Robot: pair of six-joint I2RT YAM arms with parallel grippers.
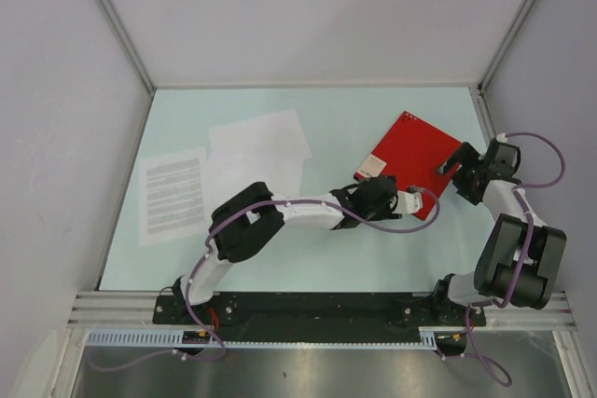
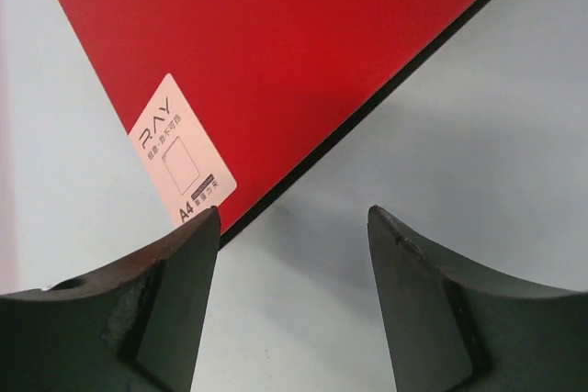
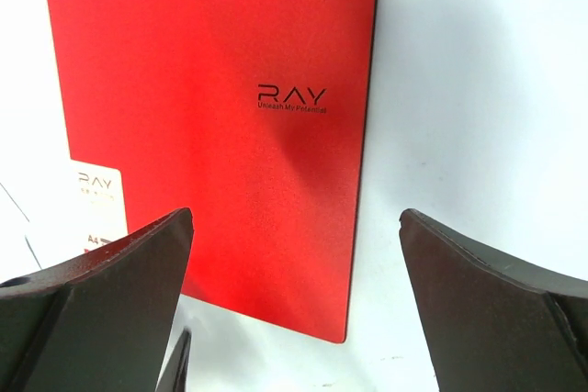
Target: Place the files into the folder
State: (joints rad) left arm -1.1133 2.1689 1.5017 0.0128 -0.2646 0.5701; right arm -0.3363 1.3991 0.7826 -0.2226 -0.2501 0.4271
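The red folder (image 1: 410, 142) lies shut and flat at the right of the table, its white label (image 1: 370, 168) at the near-left corner. My left gripper (image 1: 377, 185) hovers open at that corner. In the left wrist view the folder's (image 2: 294, 34) dark edge runs diagonally, and one fingertip (image 2: 204, 227) overlaps the label (image 2: 181, 153); bare table shows between the jaws. My right gripper (image 1: 454, 170) stands open over the folder's near-right corner (image 3: 349, 319), holding nothing. The files lie at the left: one printed sheet (image 1: 173, 195) and two nearly blank sheets (image 1: 259, 135), (image 1: 244, 177).
The pale table (image 1: 308, 249) is boxed in by white walls at the left, back and right. A metal rail (image 1: 317, 305) carrying both arm bases runs along its near edge. The left arm's elbow (image 1: 244, 221) sits just below the blank sheets.
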